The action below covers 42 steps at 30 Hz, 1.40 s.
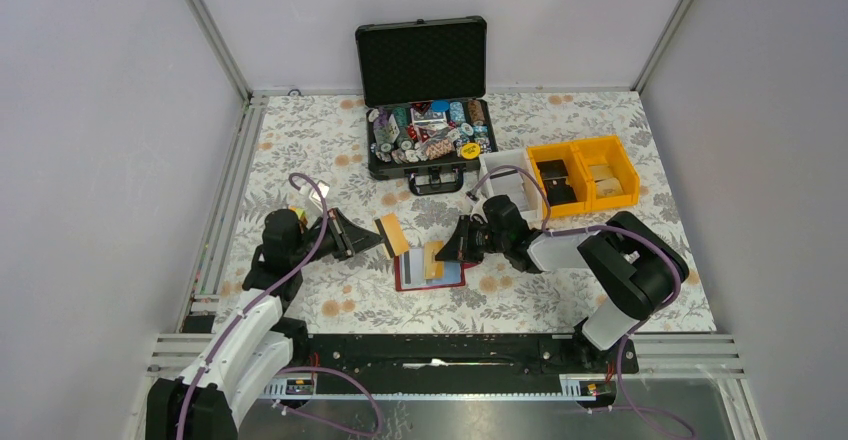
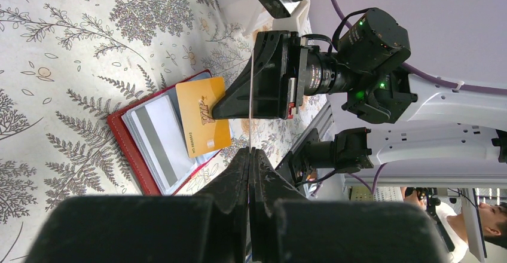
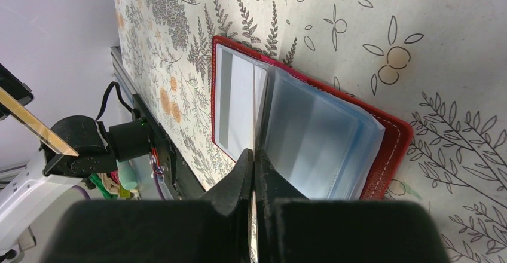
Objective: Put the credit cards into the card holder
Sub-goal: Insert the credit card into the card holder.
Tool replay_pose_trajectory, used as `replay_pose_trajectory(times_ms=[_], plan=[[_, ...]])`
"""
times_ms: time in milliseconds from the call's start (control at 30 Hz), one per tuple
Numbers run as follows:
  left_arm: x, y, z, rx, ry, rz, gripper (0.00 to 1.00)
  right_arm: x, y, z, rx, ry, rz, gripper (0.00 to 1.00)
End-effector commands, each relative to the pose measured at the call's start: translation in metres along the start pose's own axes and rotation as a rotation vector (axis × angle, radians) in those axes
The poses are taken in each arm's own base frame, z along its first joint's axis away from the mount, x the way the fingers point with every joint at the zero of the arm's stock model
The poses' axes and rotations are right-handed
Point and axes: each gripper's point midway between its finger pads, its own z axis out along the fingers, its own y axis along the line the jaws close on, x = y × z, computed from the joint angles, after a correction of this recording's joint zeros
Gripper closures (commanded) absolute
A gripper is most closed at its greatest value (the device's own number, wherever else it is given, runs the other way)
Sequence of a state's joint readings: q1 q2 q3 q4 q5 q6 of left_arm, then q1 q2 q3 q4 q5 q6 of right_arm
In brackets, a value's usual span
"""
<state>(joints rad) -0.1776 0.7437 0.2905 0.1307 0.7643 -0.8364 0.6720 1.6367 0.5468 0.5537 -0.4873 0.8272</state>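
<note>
The dark red card holder [image 1: 405, 282] lies open on the floral table between the arms, clear sleeves [image 3: 323, 143] fanned out and a grey-white credit card [image 3: 236, 104] in its left side. My right gripper [image 1: 449, 248] is shut on a gold credit card [image 2: 203, 116], which is tilted with its lower edge over the holder [image 2: 128, 149]. In the right wrist view that card shows edge-on [image 3: 257, 107] ahead of the gripper [image 3: 254, 153]. My left gripper [image 1: 370, 238] is shut on another gold credit card [image 1: 392, 233], held upright left of the holder, edge-on [image 2: 250, 95] beyond the left gripper [image 2: 250, 150].
A black hard case [image 1: 425, 140] with poker chips stands open at the back. Two yellow bins [image 1: 585, 175] and a white box [image 1: 505, 175] sit at the right, behind the right arm. A black rail [image 1: 450, 352] runs along the near edge.
</note>
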Motion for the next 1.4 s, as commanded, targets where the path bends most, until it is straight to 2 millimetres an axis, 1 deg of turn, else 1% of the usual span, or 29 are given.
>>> replay_pose_trajectory(times_ms=[0,333,800,1100,1367], plan=[[-0.007,-0.01,0.0,0.046,-0.019,0.053,1.0,-0.008,0.005,0.002,0.004,-0.035,-0.027,1.0],[-0.007,-0.009,0.0,0.044,-0.018,0.052,1.0,-0.014,0.004,0.0,0.028,-0.058,-0.038,1.0],[-0.007,-0.01,0.0,0.043,-0.019,0.055,1.0,-0.015,0.002,-0.001,0.045,-0.062,-0.042,1.0],[-0.006,-0.01,0.0,0.043,-0.018,0.056,1.0,-0.001,0.004,0.005,0.023,-0.021,-0.03,1.0],[-0.005,-0.01,0.0,0.044,-0.016,0.056,1.0,0.009,-0.001,0.008,0.028,-0.006,0.014,1.0]])
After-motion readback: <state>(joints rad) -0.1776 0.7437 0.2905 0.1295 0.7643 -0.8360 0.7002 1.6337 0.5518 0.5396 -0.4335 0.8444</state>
